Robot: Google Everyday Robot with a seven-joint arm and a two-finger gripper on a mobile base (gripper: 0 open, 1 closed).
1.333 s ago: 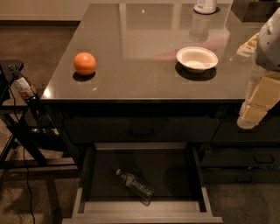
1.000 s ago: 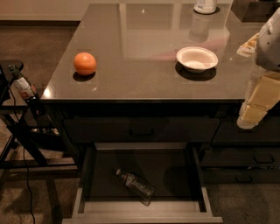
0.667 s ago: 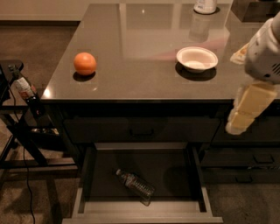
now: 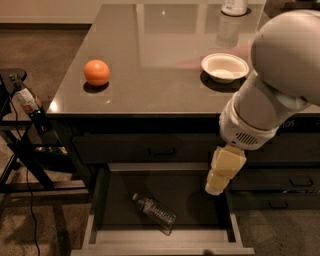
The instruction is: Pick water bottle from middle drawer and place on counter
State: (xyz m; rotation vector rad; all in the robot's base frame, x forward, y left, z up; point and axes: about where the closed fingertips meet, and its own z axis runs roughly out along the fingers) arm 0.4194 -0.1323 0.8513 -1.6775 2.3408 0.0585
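Since the earlier view the arm has swung in from the right and lowered, bringing the gripper above the right rear part of the middle drawer. Whether it is spread or closed I cannot tell. The drawer stands pulled out. The water bottle lies on its side near the middle of the drawer's dark floor, cap toward the back left, apart from the gripper. Above the drawer is the counter, with an orange beyond the drawer's left side, a white bowl beyond its right, and a white container farthest back.

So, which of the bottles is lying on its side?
The clear water bottle in the middle drawer, left of the gripper hanging there; the dark bottle stands roughly upright.
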